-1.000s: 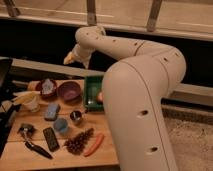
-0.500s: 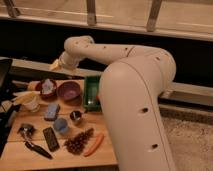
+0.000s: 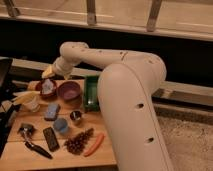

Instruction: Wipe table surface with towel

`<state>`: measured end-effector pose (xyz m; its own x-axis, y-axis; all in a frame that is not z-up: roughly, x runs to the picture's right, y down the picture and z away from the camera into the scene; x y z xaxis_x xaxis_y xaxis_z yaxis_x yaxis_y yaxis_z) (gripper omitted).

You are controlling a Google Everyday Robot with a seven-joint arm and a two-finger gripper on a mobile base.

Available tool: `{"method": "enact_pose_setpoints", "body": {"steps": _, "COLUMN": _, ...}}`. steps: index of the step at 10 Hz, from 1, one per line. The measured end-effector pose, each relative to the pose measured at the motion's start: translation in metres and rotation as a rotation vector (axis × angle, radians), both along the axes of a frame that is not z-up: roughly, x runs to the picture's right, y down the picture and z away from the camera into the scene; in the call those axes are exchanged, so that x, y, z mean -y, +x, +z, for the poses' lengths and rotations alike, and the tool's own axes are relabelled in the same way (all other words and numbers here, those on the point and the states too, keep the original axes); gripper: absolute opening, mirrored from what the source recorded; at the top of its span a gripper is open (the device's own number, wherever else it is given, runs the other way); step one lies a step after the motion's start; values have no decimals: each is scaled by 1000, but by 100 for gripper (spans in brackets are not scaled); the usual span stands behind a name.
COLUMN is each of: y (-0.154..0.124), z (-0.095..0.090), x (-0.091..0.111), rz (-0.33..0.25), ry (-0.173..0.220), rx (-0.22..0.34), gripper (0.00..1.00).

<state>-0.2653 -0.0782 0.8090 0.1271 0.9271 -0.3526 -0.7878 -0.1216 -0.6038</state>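
The gripper [image 3: 49, 72] hovered over the rear left of the table, jaws apart and holding nothing. Just below it lay the towel [image 3: 48, 87], bunched in a reddish bowl [image 3: 39, 86] and not yet picked up. The cluttered table surface [image 3: 60, 159] appeared unwiped. In my judgement, grasping and all wiping were outstanding.

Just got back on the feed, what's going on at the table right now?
The robot's arm reaches over the far left end of the table surface. Its hand is open and holds nothing, hovering just above the towel, which lies bunched in what looks like a reddish bowl. Wiping has not started. A purple bowl and a green tray sit just beside it.
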Motion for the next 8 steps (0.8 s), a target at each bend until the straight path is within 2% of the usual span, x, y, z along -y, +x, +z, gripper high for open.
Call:
{"method": "enact_pose_setpoints", "body": {"steps": 2, "y": -3, "z": 0, "x": 1, "rz": -9, "ry": 9, "rx": 6, "gripper": 77}}
{"method": "enact_pose_setpoints", "body": {"steps": 3, "y": -8, "z": 6, "x": 1, "rz": -21, "ry": 16, "rx": 14, "gripper": 77}}
{"method": "enact_pose_setpoints", "body": {"steps": 6, "y": -46, "z": 27, "x": -7, "rz": -60, "ry": 15, "rx": 57, "gripper": 77}}
{"method": "enact_pose_setpoints", "body": {"steps": 8, "y": -61, "z": 40, "x": -15, "rz": -77, "ry": 5, "rx": 85, "gripper": 77}}
